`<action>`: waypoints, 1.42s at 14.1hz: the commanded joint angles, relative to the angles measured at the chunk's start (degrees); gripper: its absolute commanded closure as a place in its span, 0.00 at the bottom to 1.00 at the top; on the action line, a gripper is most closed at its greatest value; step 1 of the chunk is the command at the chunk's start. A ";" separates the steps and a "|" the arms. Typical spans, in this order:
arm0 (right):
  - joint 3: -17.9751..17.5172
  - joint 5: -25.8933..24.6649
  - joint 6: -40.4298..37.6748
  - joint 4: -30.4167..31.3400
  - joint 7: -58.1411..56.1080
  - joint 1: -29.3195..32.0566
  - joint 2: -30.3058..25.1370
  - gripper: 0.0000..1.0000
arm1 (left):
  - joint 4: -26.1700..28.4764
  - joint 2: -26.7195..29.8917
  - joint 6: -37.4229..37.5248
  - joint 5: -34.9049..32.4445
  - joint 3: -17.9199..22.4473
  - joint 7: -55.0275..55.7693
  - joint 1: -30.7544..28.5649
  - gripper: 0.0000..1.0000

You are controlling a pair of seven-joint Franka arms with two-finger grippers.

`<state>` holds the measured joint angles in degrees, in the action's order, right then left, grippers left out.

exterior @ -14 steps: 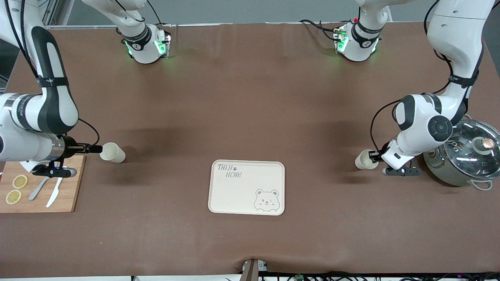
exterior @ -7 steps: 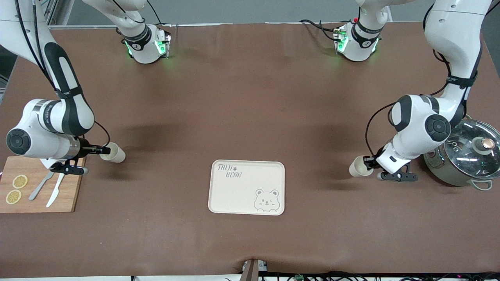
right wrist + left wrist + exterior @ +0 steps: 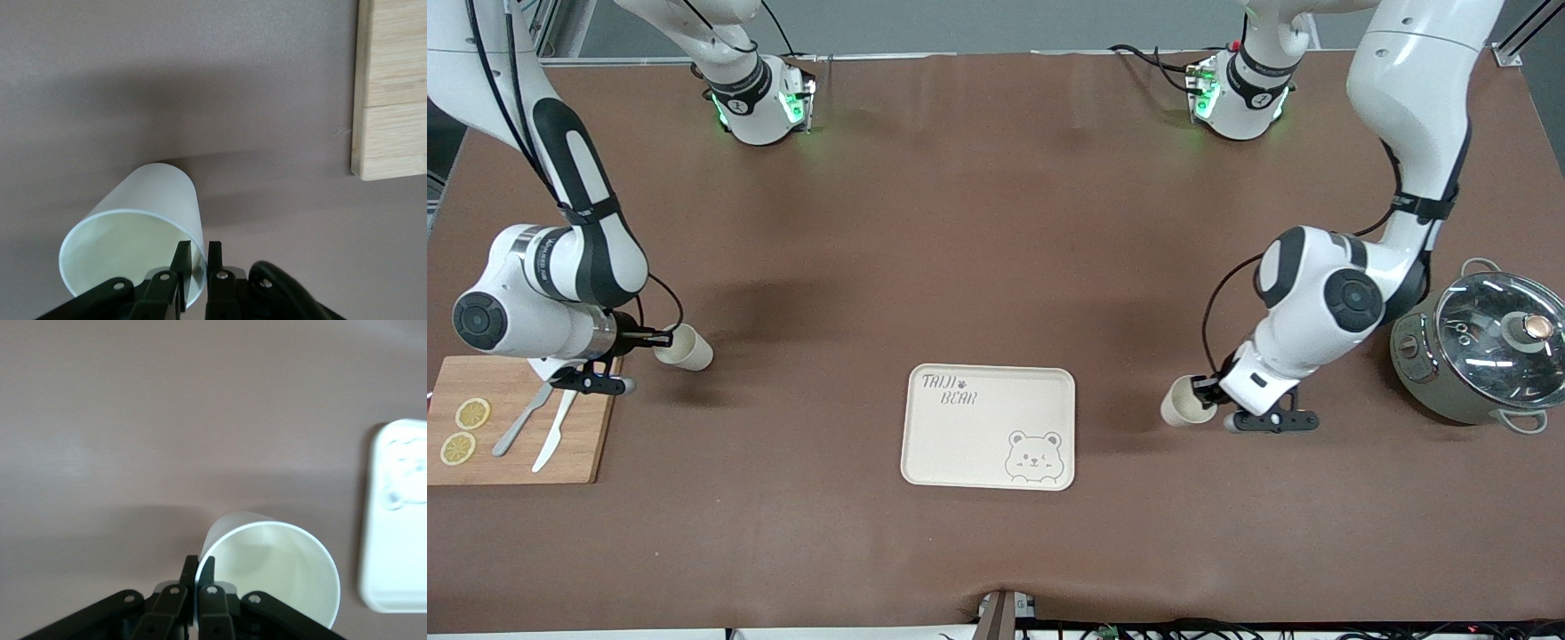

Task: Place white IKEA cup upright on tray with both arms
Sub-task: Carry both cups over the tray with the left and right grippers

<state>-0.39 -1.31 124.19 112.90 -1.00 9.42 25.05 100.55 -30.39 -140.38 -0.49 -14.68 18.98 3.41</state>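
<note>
Front view: the flat cream rectangular tray with grey lettering and a winking bear [image 3: 988, 428] lies bare at the table's middle, toward the front camera. The left gripper [image 3: 1206, 389] hangs over the brown table mat [image 3: 996, 222] between the tray and the lidded steel pot with glass lid [image 3: 1480, 347], carrying a small white tapered cup [image 3: 1183, 404] on its side, just beside the tray's edge toward the left arm's end. The right gripper [image 3: 656, 339] is at the rim of a second white tapered cup [image 3: 685, 348], which appears to lie on the mat beside the wooden cutting board with lemon slices and cutlery [image 3: 516, 418], well apart from the tray. Left wrist view: the gripper's fingers [image 3: 207, 568] are pinched together on the near wall of the cup [image 3: 273, 570], one inside the mouth and one outside; the tray [image 3: 393, 520] shows close by. Right wrist view: the fingers [image 3: 180, 257] are closing across the wall of that cup [image 3: 133, 247], with a corner of the board [image 3: 390, 87] in sight. Judgement: transport to the tray is the step in hand, the left arm being further along. A rim pinch is thin purchase, so each wrist should rotate gradually until the mouth faces up, lower the base flat onto the tray, and release only once seated; the two cups should be placed apart to avoid contact.
</note>
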 commanded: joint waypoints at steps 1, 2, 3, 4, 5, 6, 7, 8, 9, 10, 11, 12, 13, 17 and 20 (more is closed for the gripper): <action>-0.84 0.52 1.06 2.06 0.39 0.43 -1.15 1.00 | -6.32 -3.97 1.16 1.28 0.18 4.82 3.17 1.00; -0.84 0.52 0.88 1.80 0.30 0.52 -1.23 1.00 | -7.38 -4.41 1.16 1.28 0.18 6.84 4.31 1.00; -0.92 0.52 -0.34 1.28 0.39 0.43 -1.41 1.00 | -8.43 -4.76 1.16 1.28 0.18 8.77 5.63 1.00; -1.10 0.52 -4.09 -0.73 0.48 0.17 -1.58 1.00 | -9.40 -5.20 1.24 1.28 0.18 10.88 6.86 1.00; -1.10 0.52 -8.05 -3.36 0.48 -0.18 -1.50 1.00 | -9.58 -5.38 1.24 1.19 0.18 12.38 7.92 1.00; -1.10 0.52 -11.91 -6.26 0.82 -0.45 -1.41 1.00 | -10.02 -5.64 1.16 1.19 0.18 13.18 8.97 1.00; -1.10 0.61 -15.61 -8.81 0.91 -0.62 -1.41 1.00 | -11.50 -6.86 1.16 1.19 0.18 14.23 9.94 1.00; -1.10 0.96 -19.12 -11.36 1.00 -1.50 -1.41 1.00 | -13.43 -8.09 1.16 1.19 0.18 15.81 11.17 1.00; -1.10 1.40 -21.51 -13.65 1.70 -2.29 -1.32 1.00 | -15.11 -9.50 1.16 1.10 0.35 18.00 12.31 1.00; -1.10 1.75 -22.05 -14.63 2.49 -3.51 -1.15 1.00 | -16.51 -10.73 1.16 0.93 0.53 19.67 13.28 1.00; -1.01 2.71 -22.06 -14.99 4.59 -5.01 -1.15 1.00 | -17.83 -11.96 1.16 0.84 0.79 20.04 14.24 1.00; -1.01 3.07 -22.15 -15.69 7.30 -6.50 -1.15 1.00 | -18.72 -12.84 1.16 0.67 1.14 20.04 15.12 1.00; -1.10 3.24 -22.32 -17.17 9.68 -7.65 -1.15 1.00 | -19.07 -13.72 1.07 0.58 1.93 20.04 16.18 1.00; -1.01 10.34 -21.97 -19.46 16.89 -12.04 0.78 1.00 | -19.78 -15.84 0.89 0.58 6.41 19.95 20.75 1.00; -1.01 14.40 -21.10 -22.28 24.53 -16.25 4.99 1.00 | -19.78 -16.19 0.89 0.58 6.94 20.04 21.46 1.00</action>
<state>-1.76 10.73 103.24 94.38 18.54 -4.16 25.97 82.57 -46.04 -140.36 -0.44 -8.99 38.48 23.76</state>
